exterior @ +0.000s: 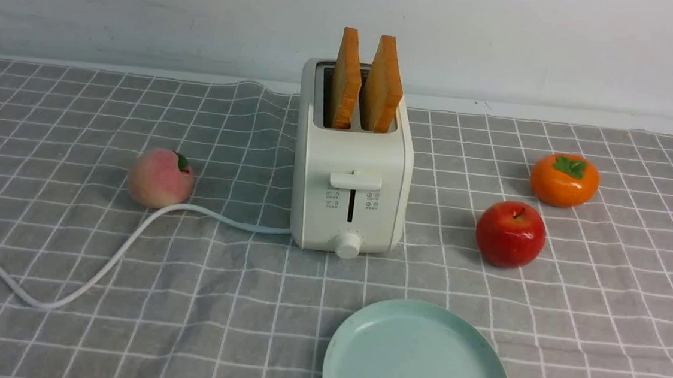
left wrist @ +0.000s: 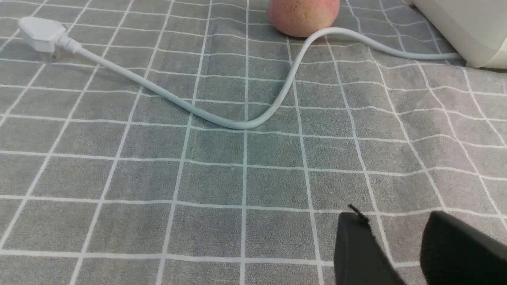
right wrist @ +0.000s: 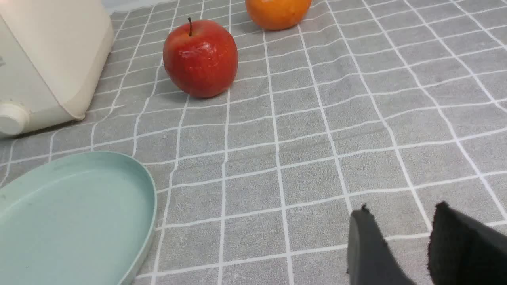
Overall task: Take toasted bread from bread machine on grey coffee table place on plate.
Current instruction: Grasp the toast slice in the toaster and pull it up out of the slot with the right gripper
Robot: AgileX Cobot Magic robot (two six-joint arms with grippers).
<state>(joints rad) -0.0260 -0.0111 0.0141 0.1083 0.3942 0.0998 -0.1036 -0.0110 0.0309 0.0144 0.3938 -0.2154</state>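
Note:
Two slices of toasted bread stand upright in the slots of the cream-white bread machine at the middle of the grey coffee table. The pale mint-green plate lies empty in front of it, near the table's front edge. Neither arm shows in the front view. In the left wrist view my left gripper hovers open over bare cloth, nothing between its fingers. In the right wrist view my right gripper is open too, over cloth to the right of the plate.
A peach sits left of the toaster, with the white cord curving past it to a plug. A red apple and an orange persimmon lie to the right. A pale wall rises behind the table.

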